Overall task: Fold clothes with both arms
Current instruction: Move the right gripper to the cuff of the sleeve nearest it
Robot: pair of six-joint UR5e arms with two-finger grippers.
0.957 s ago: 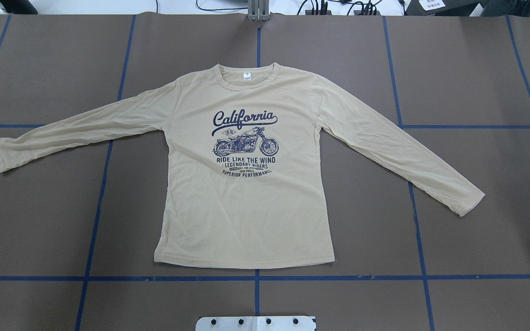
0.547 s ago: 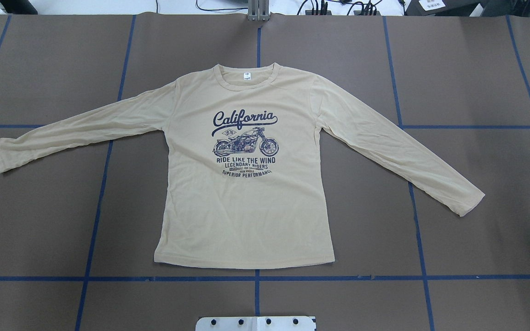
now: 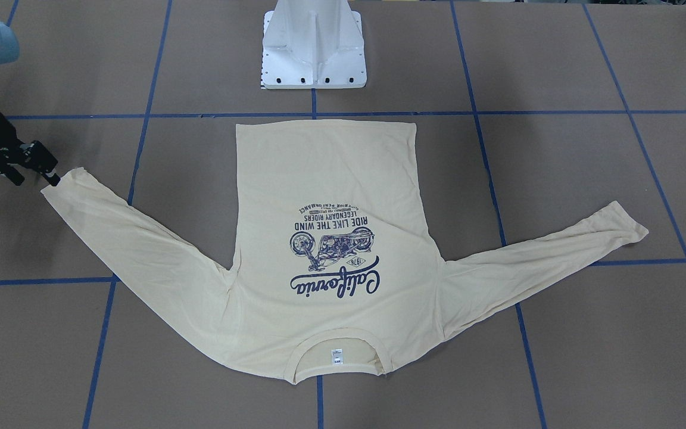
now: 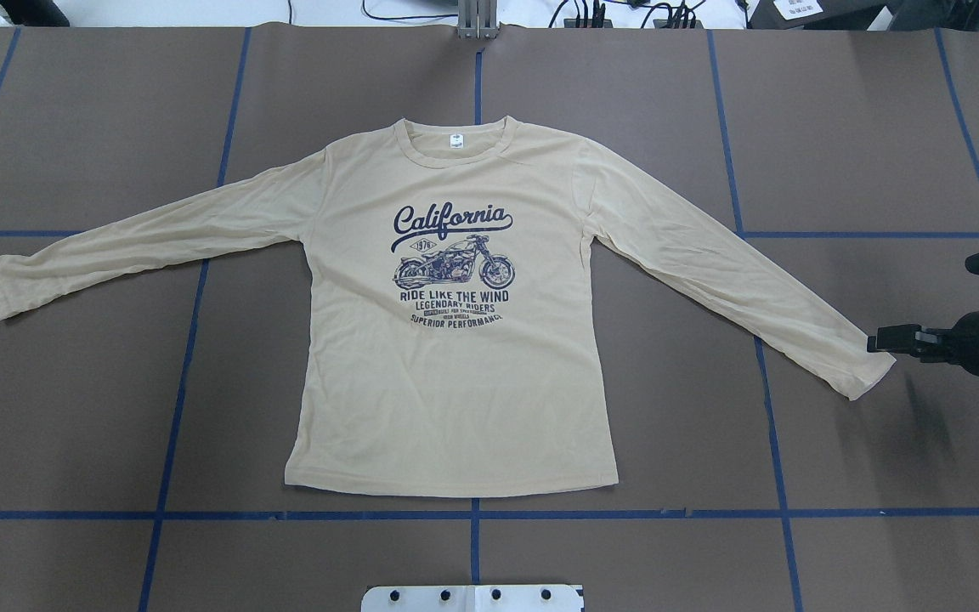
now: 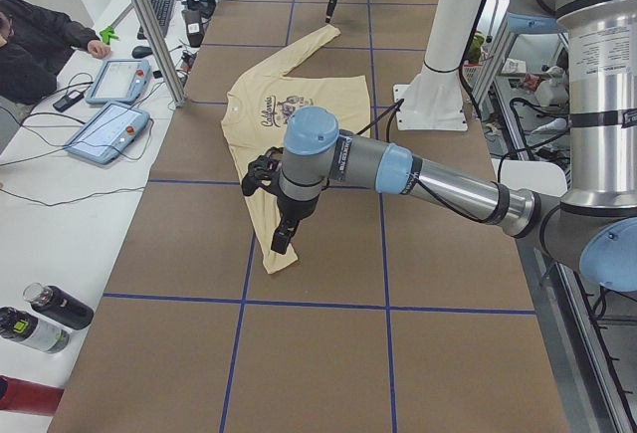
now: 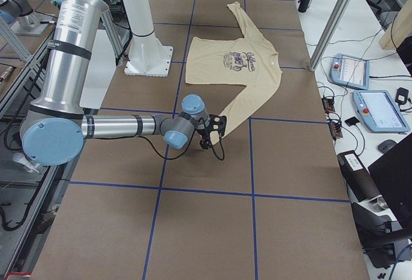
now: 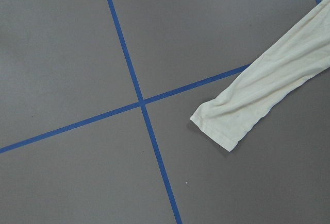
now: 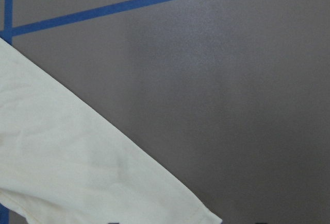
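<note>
Front view, count: one shirt [image 3: 325, 179], lying flat with its collar toward the bottom of the frame; one pedestal [image 3: 314, 53] at top centre.
Front view, right gripper [image 3: 42, 173]: at the left edge. The jaws look parted and hold nothing. Its tip is just beside the cuff [image 3: 66, 182]; I cannot tell whether they touch.
Overhead, count: one shirt [image 4: 455, 399] print up at the middle of the surface [image 4: 73, 408]; one right gripper [image 4: 879, 340] at the right edge by the cuff corner, its arm cut off.
Left-side view: two arms. The left gripper [image 5: 284, 237] is over the near cuff and hides part of the sleeve; I cannot tell how its jaws stand.
Right-side view: the right gripper [image 6: 217, 129] is at the near cuff.
Left wrist: one cuff [image 7: 221, 123] at lower right, the sleeve cut off.
Right wrist: the sleeve [image 8: 62, 157] fills the lower left, with dark slivers at the bottom edge that are hard to make out.
</note>
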